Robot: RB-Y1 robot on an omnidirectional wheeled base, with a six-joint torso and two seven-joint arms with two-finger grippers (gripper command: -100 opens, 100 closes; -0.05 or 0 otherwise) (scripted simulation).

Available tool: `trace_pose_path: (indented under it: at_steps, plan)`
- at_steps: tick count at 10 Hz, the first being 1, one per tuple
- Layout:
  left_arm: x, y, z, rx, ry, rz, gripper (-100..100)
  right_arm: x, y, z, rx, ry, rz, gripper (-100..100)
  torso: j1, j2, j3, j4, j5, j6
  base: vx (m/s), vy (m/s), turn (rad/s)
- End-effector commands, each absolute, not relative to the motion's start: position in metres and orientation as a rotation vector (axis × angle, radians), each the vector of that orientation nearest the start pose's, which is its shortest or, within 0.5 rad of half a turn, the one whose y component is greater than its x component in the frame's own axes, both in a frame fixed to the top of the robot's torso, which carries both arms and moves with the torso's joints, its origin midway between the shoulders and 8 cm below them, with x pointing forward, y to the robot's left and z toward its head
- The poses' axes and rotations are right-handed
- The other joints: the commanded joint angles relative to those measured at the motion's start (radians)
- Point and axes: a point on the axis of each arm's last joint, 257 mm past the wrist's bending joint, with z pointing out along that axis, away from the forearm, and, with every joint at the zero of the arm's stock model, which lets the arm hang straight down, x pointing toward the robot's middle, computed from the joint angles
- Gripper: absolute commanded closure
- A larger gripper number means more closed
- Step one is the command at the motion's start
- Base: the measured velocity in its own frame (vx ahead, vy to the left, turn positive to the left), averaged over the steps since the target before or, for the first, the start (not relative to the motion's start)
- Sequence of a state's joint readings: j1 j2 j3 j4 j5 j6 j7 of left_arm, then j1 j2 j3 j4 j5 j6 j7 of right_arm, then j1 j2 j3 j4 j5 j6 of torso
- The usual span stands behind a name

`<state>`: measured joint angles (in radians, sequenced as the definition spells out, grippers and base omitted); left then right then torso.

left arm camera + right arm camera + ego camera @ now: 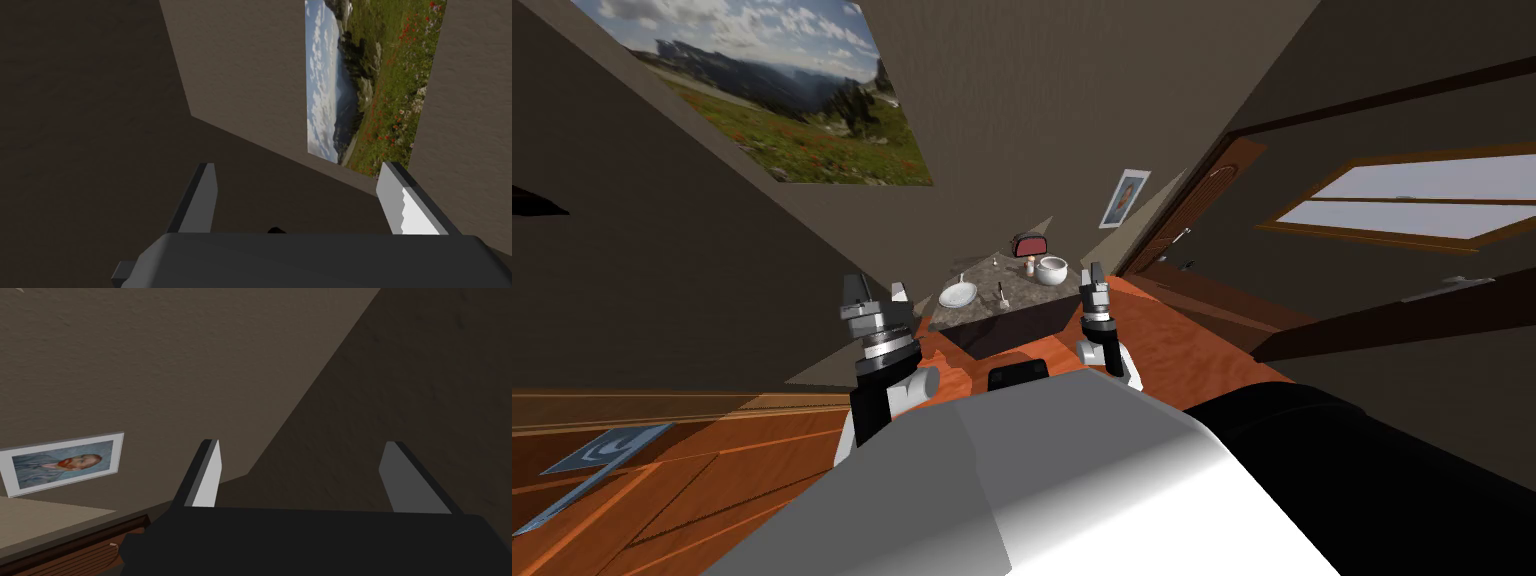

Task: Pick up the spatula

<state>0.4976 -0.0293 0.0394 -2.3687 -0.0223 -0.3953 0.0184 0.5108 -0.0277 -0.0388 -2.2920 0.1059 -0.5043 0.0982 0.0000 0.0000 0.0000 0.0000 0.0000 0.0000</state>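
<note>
Left tool [874, 290] was open and empty, fingers wide apart, held up short of the desk [984, 272]. Right tool [1091, 272] was also open and empty, raised by the desk's near right corner. Neither touched anything.

Spatula [1002, 294] lay flat on the dark stone top, about mid-desk and toward the near edge. It sat between the white plate [958, 295] on its left and the white pot [1053, 270] further back right, apart from both. Two small bottles [1030, 266] stood just beside the pot, and a red toaster [1029, 244] was at the back. The spatula showed a pale near end and a darker far end, but it was too small to tell blade from handle.

Handling, as a guess: light, stiff, thin, not fragile. It is low on a hard top, so it could skid or pivot if nudged. Best hold is probably across the handle near its middle, from above, with the fingers straddling its width. Both tools were well apart from it, so the base likely had to close in first.
</note>
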Motion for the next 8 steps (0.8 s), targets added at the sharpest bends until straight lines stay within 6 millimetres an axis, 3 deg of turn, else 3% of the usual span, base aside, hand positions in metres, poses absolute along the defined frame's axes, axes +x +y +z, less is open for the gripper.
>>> trace_pose_path:
  at_steps: [1, 4, 5, 8]
  plan:
    - [0.341, 0.289, 0.036, -0.674, 0.644, -1.261, -100, 0.341, -0.277, 0.026, 0.521, 0.711, 1.104, 0, 0.0, 0.0, 0.0, 0.0, 0.0, 0.0, -0.012, 0.007, -0.056]
    - [0.341, 0.285, 0.001, -0.699, 0.756, -1.26, -100, 0.341, -0.277, 0.026, 0.521, 0.711, 1.104, 0, 0.002, 0.003, 0.002, 0.001, 0.0, 0.0, -0.041, 0.023, -0.124]
    - [0.34, 0.286, -0.001, -0.703, 0.76, -1.256, -100, 0.341, -0.277, 0.026, 0.521, 0.711, 1.104, 0, 0.002, 0.004, 0.002, 0.001, 0.0, 0.0, -0.033, 0.023, -0.052]
    - [0.333, 0.288, -0.056, -0.788, 0.883, -1.25, -100, 0.341, -0.277, 0.026, 0.521, 0.711, 1.104, 0, 0.001, 0.003, 0.002, 0.001, 0.0, 0.0, -0.036, 0.012, -0.196]
